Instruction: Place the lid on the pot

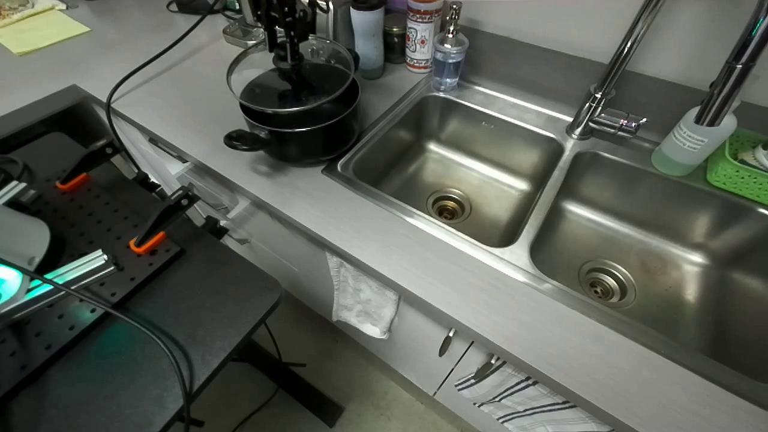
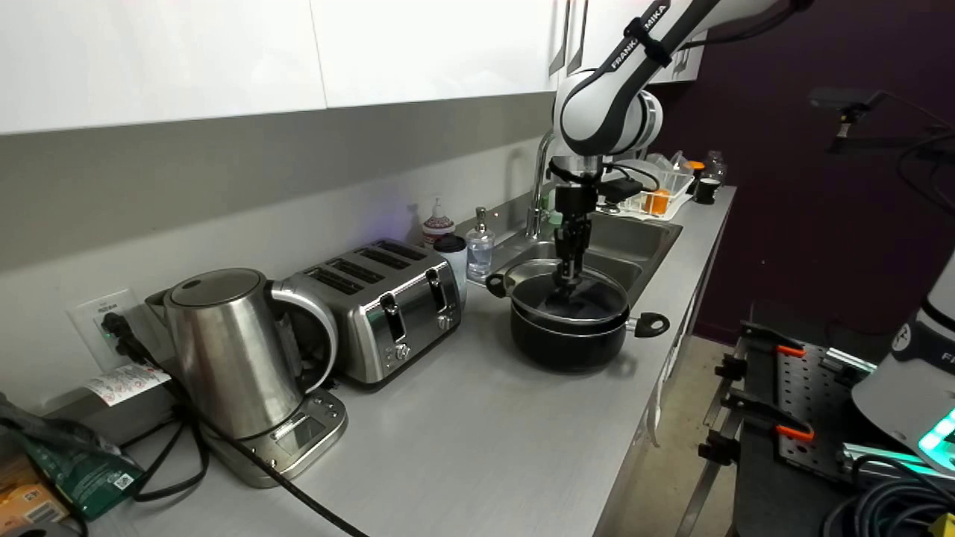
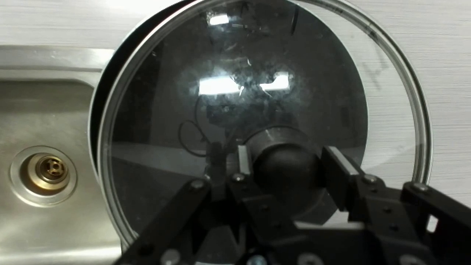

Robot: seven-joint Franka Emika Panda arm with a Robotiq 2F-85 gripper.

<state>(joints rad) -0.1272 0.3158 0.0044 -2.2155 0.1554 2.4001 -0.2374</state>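
The round glass lid point(image 1: 258, 90) with its metal rim is just above the black pot point(image 1: 312, 141) in both exterior views; the lid point(image 2: 600, 306) and pot point(image 2: 567, 350) look nearly level there. My gripper point(image 1: 289, 60) points down with its fingers on both sides of the dark centre knob. In the wrist view my gripper point(image 3: 285, 162) is shut on that knob. The lid point(image 3: 257, 110) is off-centre: a dark strip of the pot point(image 3: 100, 106) shows on the sink side, and the lid overhangs the counter on the opposite side. Contact between rims cannot be told.
The steel sink point(image 1: 396, 198) is right beside the pot. A toaster point(image 2: 388, 306), a kettle point(image 2: 224, 358), a soap dispenser point(image 1: 449, 60) and a white bottle point(image 1: 368, 42) stand along the wall. The pot's side handle point(image 1: 246, 141) sticks out toward the counter edge.
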